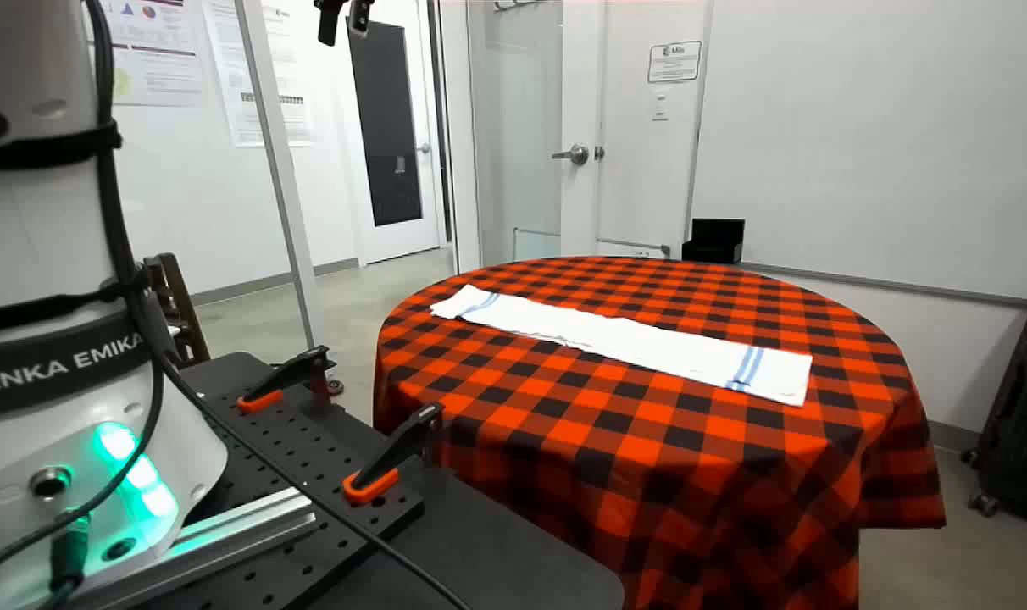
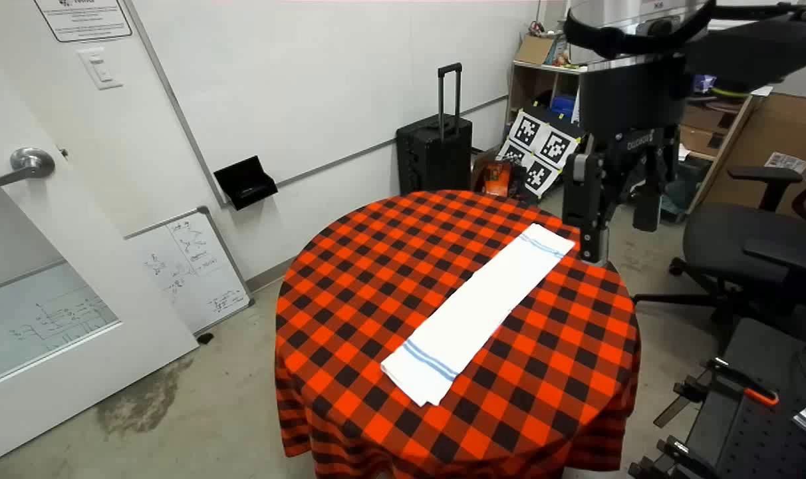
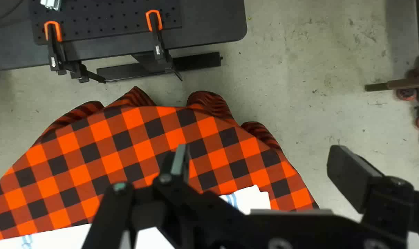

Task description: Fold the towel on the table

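Note:
A white towel [image 1: 624, 343] with blue stripes near each end lies flat as a long narrow strip on a round table with a red and black checked cloth [image 1: 649, 419]. The towel [image 2: 476, 316] shows whole in both exterior views. In the wrist view only parts of the towel [image 3: 252, 200] show; the gripper hides the rest. My gripper [image 2: 620, 238] is open and empty, raised above the table edge near one end of the towel and not touching it. In the wrist view the gripper's fingers [image 3: 261, 163] are wide apart with nothing between them. Its fingertips [image 1: 345, 24] show at the top of an exterior view.
A black robot mount [image 1: 496, 525] with orange-tipped clamps [image 1: 371, 485] stands beside the table. An office chair [image 2: 755, 246] and a black wheeled case [image 2: 435, 156] stand on the floor around it. A whiteboard wall [image 1: 886, 144] is behind the table.

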{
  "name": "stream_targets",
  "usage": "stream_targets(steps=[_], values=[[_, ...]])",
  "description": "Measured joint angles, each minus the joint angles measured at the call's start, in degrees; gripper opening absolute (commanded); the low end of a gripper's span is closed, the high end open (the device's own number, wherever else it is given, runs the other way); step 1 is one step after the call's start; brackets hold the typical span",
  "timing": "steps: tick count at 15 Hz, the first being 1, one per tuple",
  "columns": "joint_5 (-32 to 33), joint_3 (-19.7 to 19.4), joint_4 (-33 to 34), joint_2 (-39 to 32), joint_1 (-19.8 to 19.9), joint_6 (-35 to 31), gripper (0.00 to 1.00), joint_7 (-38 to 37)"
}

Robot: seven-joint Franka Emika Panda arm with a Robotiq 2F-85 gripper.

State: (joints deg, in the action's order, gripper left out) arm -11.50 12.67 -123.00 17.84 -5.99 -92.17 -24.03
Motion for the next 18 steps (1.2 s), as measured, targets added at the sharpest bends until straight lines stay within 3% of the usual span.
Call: stream_targets(steps=[4,8,12,18], values=[[-0.1,0.4,-0.4,0.3,-0.3,0.0,1.00,-0.5],[0.0,7.4,-3.4,3.1,-4.6,0.0,1.00,-8.7],[0.8,13.4,-3.3,1.7,-7.6,0.0,1.00,-13.3],[0.9,13.4,-2.7,0.1,-7.7,0.0,1.00,-13.5]])
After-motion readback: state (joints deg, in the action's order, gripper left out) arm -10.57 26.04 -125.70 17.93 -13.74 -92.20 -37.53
